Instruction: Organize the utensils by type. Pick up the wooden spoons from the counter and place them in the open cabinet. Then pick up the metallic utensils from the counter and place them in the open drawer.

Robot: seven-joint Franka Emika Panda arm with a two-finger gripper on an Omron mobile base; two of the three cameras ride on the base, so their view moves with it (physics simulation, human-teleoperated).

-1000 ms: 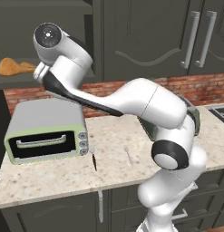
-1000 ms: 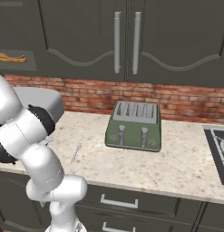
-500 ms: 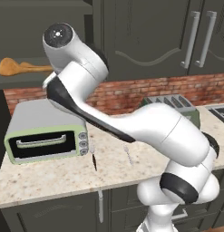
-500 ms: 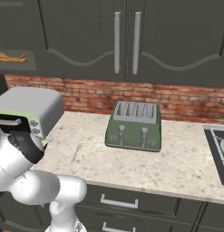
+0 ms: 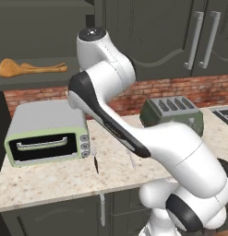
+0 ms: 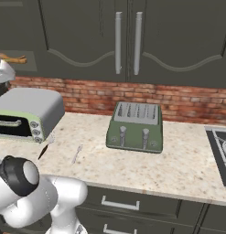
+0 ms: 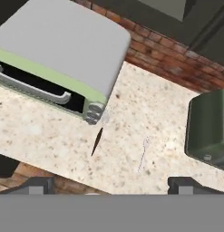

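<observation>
From the hand view my claw (image 7: 111, 185) hangs high over the counter (image 7: 168, 113) with its fingers spread wide and nothing between them. Just ahead of the tips lie the knife (image 7: 97, 140), towards the left finger, and the fork (image 7: 143, 155), nearer the right finger; the two are apart from each other. The toaster oven (image 7: 63, 50) sits beyond the knife on the left, the green toaster (image 7: 208, 129) off to the right. My left base view adds what the hand camera misses: both wooden spoons (image 5: 30, 68) already resting on the open cabinet's shelf (image 5: 41, 79). The right base view shows the toaster's slots.
</observation>
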